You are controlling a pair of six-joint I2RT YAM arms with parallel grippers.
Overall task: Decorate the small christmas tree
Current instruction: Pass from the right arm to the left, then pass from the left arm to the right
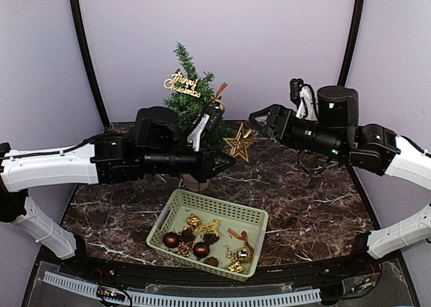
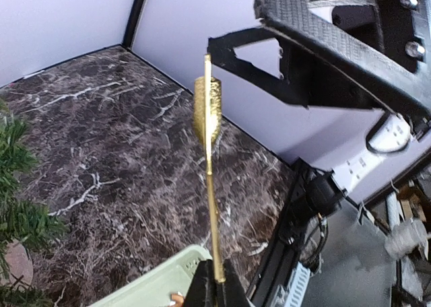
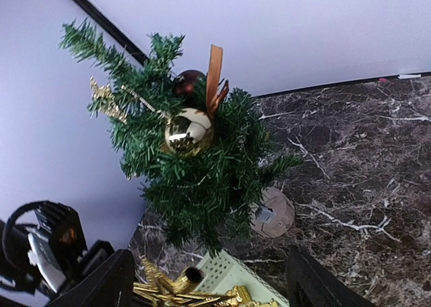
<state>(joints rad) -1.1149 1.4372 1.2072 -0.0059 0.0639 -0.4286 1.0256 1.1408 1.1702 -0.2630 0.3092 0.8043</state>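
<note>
My left gripper (image 1: 229, 160) pinches the star (image 1: 239, 144) by one tip; my right gripper (image 1: 256, 125) gapes wide just beside it, near the tree (image 1: 185, 104).

You lose the small green bristly christmas tree (image 1: 186, 99) below its branches behind the black left arm (image 1: 158, 155); the left wrist view crops the pale green plastic basket (image 2: 159, 281).

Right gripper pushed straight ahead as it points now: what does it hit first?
Most likely the gold star, which the left gripper holds just ahead of the right gripper; the christmas tree stands behind. Depth is unclear.
</note>
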